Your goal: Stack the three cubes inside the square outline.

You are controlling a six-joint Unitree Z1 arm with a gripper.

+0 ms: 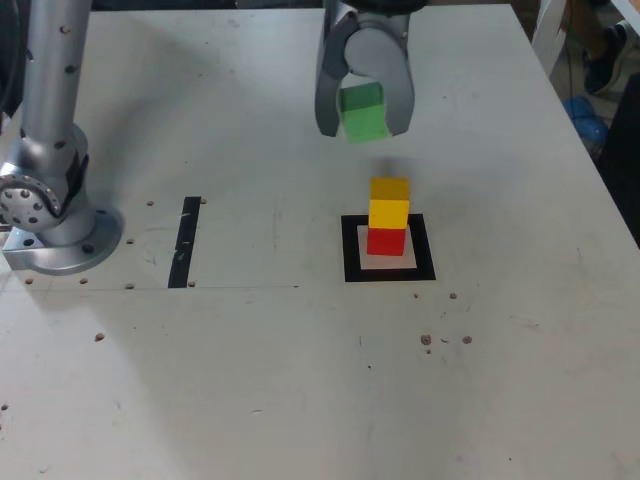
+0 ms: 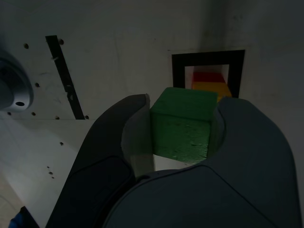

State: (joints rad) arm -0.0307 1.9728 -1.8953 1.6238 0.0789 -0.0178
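Carrying the last cube to the stack

My fingers (image 1: 365,105) are gripping the green cube (image 1: 362,112) aloft; the yellow cube (image 1: 389,213) is sitting on the red cube (image 1: 386,241) inside the square outline (image 1: 389,272). Next I'm needing to centre and lower gently.

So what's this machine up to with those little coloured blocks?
The arm's gripper is holding a green cube in the air, above the table. In the black square outline a yellow cube already sits on a red cube. The green one is not yet on the stack; it looks meant for the top.
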